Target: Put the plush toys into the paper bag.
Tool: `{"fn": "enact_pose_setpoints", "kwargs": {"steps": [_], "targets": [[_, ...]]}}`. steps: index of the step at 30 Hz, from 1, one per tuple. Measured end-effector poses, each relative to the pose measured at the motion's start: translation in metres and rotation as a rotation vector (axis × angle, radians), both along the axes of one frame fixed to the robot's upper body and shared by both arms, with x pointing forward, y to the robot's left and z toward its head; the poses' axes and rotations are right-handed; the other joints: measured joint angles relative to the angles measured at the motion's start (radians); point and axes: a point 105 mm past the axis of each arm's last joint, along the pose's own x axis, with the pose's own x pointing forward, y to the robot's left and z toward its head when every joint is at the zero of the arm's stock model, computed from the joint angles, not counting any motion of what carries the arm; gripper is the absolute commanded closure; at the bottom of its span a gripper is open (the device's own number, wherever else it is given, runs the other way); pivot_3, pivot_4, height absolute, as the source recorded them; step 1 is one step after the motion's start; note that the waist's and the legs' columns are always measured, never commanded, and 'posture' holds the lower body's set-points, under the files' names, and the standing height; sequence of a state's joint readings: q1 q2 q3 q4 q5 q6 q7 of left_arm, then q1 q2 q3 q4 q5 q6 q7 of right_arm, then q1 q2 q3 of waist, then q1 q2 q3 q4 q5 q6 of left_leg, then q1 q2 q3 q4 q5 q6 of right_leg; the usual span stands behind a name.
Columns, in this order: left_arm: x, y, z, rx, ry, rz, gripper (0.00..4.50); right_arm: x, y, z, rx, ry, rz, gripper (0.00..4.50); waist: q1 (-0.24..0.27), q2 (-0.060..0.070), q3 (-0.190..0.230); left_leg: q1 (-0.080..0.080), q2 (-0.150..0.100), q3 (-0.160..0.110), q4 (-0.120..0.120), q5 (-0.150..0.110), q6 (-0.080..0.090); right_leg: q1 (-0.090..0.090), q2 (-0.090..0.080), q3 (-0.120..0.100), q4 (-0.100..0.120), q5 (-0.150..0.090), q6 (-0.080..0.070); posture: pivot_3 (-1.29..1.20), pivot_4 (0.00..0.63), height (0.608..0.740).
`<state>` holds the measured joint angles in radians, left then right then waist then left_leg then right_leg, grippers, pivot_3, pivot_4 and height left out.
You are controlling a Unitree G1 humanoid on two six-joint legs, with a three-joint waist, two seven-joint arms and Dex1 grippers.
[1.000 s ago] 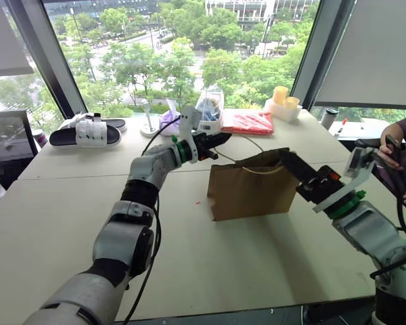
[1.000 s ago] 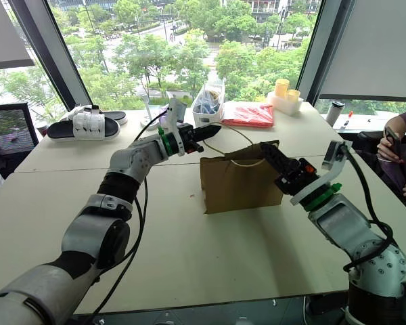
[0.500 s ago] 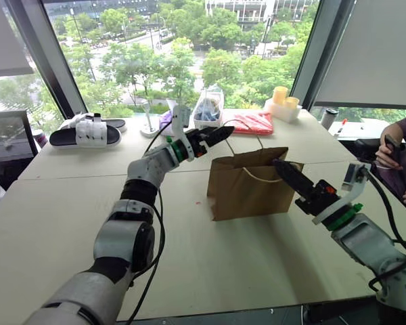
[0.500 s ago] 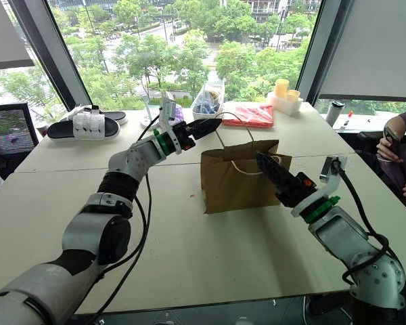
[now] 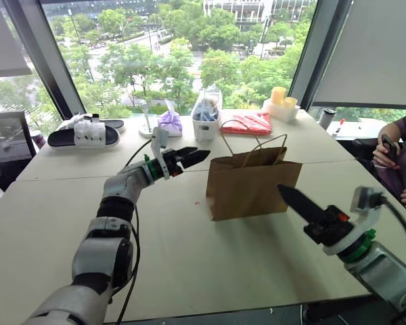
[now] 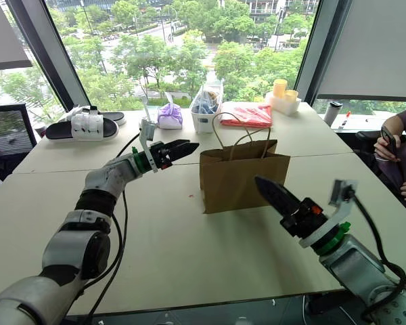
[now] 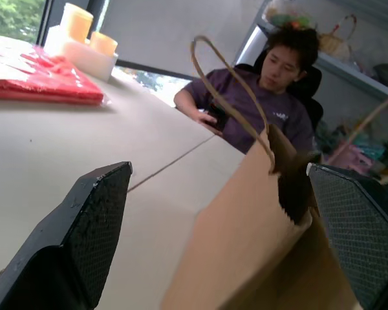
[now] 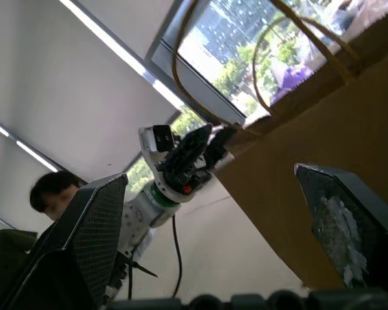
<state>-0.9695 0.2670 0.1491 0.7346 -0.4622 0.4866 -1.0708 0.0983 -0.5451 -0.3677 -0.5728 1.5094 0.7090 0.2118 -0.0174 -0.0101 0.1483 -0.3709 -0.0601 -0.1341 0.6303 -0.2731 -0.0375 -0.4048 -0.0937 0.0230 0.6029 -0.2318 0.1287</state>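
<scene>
The brown paper bag (image 5: 254, 184) stands upright on the table with both cord handles (image 5: 256, 143) sticking up free. The plush toys are out of view. My left gripper (image 5: 197, 156) hovers to the left of the bag's top, pointing at it, clear of the paper. In the left wrist view its fingers (image 7: 84, 239) stand wide apart with the bag (image 7: 246, 252) between and beyond them. My right gripper (image 5: 288, 195) is in front of the bag's right corner, nearer the table's front edge. Its fingers (image 8: 349, 219) are spread wide with nothing between them.
Along the window edge lie a black-and-white slipper (image 5: 84, 132), a purple pouch (image 5: 170, 122), a clear plastic bag in a white tub (image 5: 208, 115), a red packet (image 5: 247, 123) and yellow cups (image 5: 281, 101). A person in purple (image 5: 399, 152) sits at the right.
Both grippers have opened and come away from the bag's top. The left one drew off to the left and lower; the right one pulled back toward the front edge. The handles now stand free.
</scene>
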Motion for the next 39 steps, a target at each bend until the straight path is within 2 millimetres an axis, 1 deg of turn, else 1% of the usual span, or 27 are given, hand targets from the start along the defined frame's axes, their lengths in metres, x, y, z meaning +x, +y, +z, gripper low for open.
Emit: {"fn": "enact_pose_setpoints", "kwargs": {"steps": [1, 3, 4, 5, 6, 7, 8, 9, 10, 12, 15, 19, 26, 31, 33, 34, 35, 37, 39], "targets": [[-0.004, 0.000, -0.002, 0.006, -0.002, -0.025, 0.00, 0.003, 0.004, -0.006, -0.024, 0.017, 0.006, 0.81, -0.001, 0.000, 0.000, 0.000, 0.000, 0.000, 0.000, 0.000, 0.000, 0.000, 0.000, 0.000, 0.001, 0.000, 0.000, 0.00, 0.150, 0.740], [-0.013, -0.002, 0.002, -0.005, -0.012, -0.082, 0.00, 0.012, 0.012, -0.015, -0.083, 0.032, 0.009, 1.77, 0.001, 0.000, 0.000, 0.000, 0.000, 0.000, 0.001, 0.000, 0.000, 0.000, 0.000, 0.000, 0.001, 0.000, 0.000, 0.00, 0.150, 0.740], [-0.017, -0.003, 0.006, -0.019, -0.019, -0.113, 0.00, 0.018, 0.017, -0.020, -0.118, 0.034, 0.015, 2.37, 0.002, 0.000, 0.000, 0.001, 0.000, 0.000, 0.001, 0.000, 0.000, 0.001, 0.000, 0.000, 0.001, 0.000, 0.000, 0.00, 0.150, 0.740], [-0.019, -0.003, 0.008, -0.023, -0.026, -0.130, 0.00, 0.021, 0.020, -0.023, -0.138, 0.035, 0.018, 2.80, 0.002, 0.000, 0.000, 0.001, 0.000, 0.000, 0.001, 0.000, 0.000, 0.001, 0.000, 0.000, 0.001, 0.000, 0.000, 0.00, 0.150, 0.740], [-0.021, -0.002, 0.011, -0.028, -0.037, -0.145, 0.00, 0.027, 0.024, -0.026, -0.157, 0.038, 0.015, 3.33, 0.003, 0.000, 0.000, 0.001, 0.000, 0.000, 0.001, 0.000, 0.000, 0.001, 0.000, 0.000, 0.001, 0.000, 0.000, 0.00, 0.150, 0.740], [-0.022, -0.001, 0.011, -0.025, -0.043, -0.150, 0.00, 0.032, 0.026, -0.029, -0.171, 0.042, 0.012, 3.74, 0.003, 0.000, 0.000, 0.001, 0.000, 0.000, 0.001, 0.000, 0.000, 0.001, 0.000, 0.000, 0.001, 0.000, 0.000, 0.00, 0.150, 0.740], [-0.022, 0.001, 0.010, -0.021, -0.045, -0.150, 0.00, 0.037, 0.028, -0.031, -0.176, 0.045, 0.006, 4.30, 0.004, 0.000, 0.000, 0.001, 0.000, 0.000, 0.001, 0.000, 0.000, 0.001, 0.000, 0.000, 0.000, 0.000, 0.000, 0.00, 0.150, 0.740], [-0.022, 0.002, 0.008, -0.011, -0.047, -0.147, 0.00, 0.042, 0.030, -0.032, -0.183, 0.044, 0.001, 4.41, 0.005, 0.000, 0.000, 0.001, 0.000, 0.000, 0.000, 0.000, 0.000, 0.001, 0.000, 0.000, 0.000, 0.000, 0.000, 0.00, 0.150, 0.740], [-0.023, 0.003, 0.004, 0.014, -0.051, -0.148, 0.00, 0.050, 0.032, -0.032, -0.188, 0.041, -0.010, 4.41, 0.004, 0.000, 0.000, 0.001, 0.000, 0.000, 0.000, 0.000, 0.000, 0.001, 0.000, 0.000, 0.000, 0.000, 0.000, 0.00, 0.150, 0.740], [-0.024, -0.004, -0.003, 0.067, -0.073, -0.161, 0.00, 0.069, 0.033, -0.032, -0.191, 0.044, -0.045, 4.41, 0.005, 0.000, 0.000, 0.001, 0.000, 0.000, 0.001, 0.000, -0.001, 0.001, 0.000, 0.000, 0.000, 0.000, 0.000, 0.00, 0.150, 0.740], [-0.024, -0.011, -0.006, 0.114, -0.131, -0.159, 0.00, 0.080, 0.036, -0.033, -0.200, 0.045, -0.061, 4.41, 0.008, 0.000, 0.000, 0.000, 0.000, -0.001, 0.000, 0.000, -0.001, 0.000, 0.000, 0.000, 0.000, 0.000, 0.000, 0.00, 0.150, 0.740], [-0.025, -0.021, -0.009, 0.114, -0.169, -0.171, 0.00, 0.082, 0.037, -0.040, -0.208, 0.063, -0.060, 4.41, 0.004, 0.000, 0.000, -0.001, 0.000, 0.000, 0.000, 0.000, -0.001, -0.001, 0.000, 0.000, 0.000, 0.000, 0.000, 0.00, 0.150, 0.740], [-0.039, -0.034, -0.013, 0.159, -0.185, -0.282, 0.00, 0.089, 0.041, -0.042, -0.222, 0.060, -0.074, 4.41, 0.000, 0.000, 0.000, 0.000, 0.000, 0.000, 0.000, 0.000, 0.000, -0.001, 0.000, 0.000, 0.001, 0.000, 0.000, 0.00, 0.150, 0.740], [-0.033, -0.039, -0.023, 0.178, -0.189, -0.228, 0.00, 0.089, 0.042, -0.043, -0.221, 0.062, -0.079, 4.41, 0.005, 0.000, 0.000, 0.000, 0.000, 0.000, 0.001, 0.000, -0.001, -0.001, 0.000, 0.000, 0.001, 0.000, 0.000, 0.00, 0.150, 0.740], [-0.031, -0.042, -0.026, 0.180, -0.187, -0.210, 0.55, 0.089, 0.042, -0.044, -0.225, 0.065, -0.077, 4.50, 0.004, 0.000, 0.000, 0.000, 0.000, 0.000, 0.001, 0.000, -0.001, -0.001, 0.000, 0.000, 0.001, 0.000, 0.000, 0.00, 0.150, 0.740], [-0.029, -0.044, -0.028, 0.182, -0.186, -0.194, 0.90, 0.088, 0.042, -0.045, -0.226, 0.068, -0.076, 4.50, 0.004, 0.000, 0.000, 0.000, 0.000, 0.000, 0.001, 0.000, -0.001, -0.001, 0.000, 0.000, 0.001, 0.000, 0.000, 0.00, 0.150, 0.740], [-0.027, -0.047, -0.028, 0.181, -0.188, -0.184, 1.33, 0.087, 0.042, -0.046, -0.227, 0.071, -0.074, 4.50, 0.005, 0.000, 0.000, 0.000, 0.000, -0.001, 0.001, 0.000, -0.001, -0.001, 0.000, 0.000, 0.001, 0.000, 0.000, 0.00, 0.150, 0.740], [-0.025, -0.052, -0.028, 0.182, -0.194, -0.172, 2.37, 0.086, 0.041, -0.047, -0.229, 0.074, -0.071, 4.50, 0.004, 0.000, 0.000, 0.000, 0.000, 0.000, 0.001, 0.000, 0.000, -0.001, 0.000, 0.000, 0.001, 0.000, 0.000, 0.00, 0.150, 0.740], [-0.023, -0.055, -0.028, 0.184, -0.205, -0.165, 3.32, 0.085, 0.040, -0.046, -0.230, 0.074, -0.074, 4.50, 0.004, 0.000, 0.000, 0.000, 0.000, 0.000, 0.000, 0.000, 0.000, -0.001, 0.000, 0.000, 0.001, 0.000, 0.000, 0.00, 0.150, 0.740]]}}
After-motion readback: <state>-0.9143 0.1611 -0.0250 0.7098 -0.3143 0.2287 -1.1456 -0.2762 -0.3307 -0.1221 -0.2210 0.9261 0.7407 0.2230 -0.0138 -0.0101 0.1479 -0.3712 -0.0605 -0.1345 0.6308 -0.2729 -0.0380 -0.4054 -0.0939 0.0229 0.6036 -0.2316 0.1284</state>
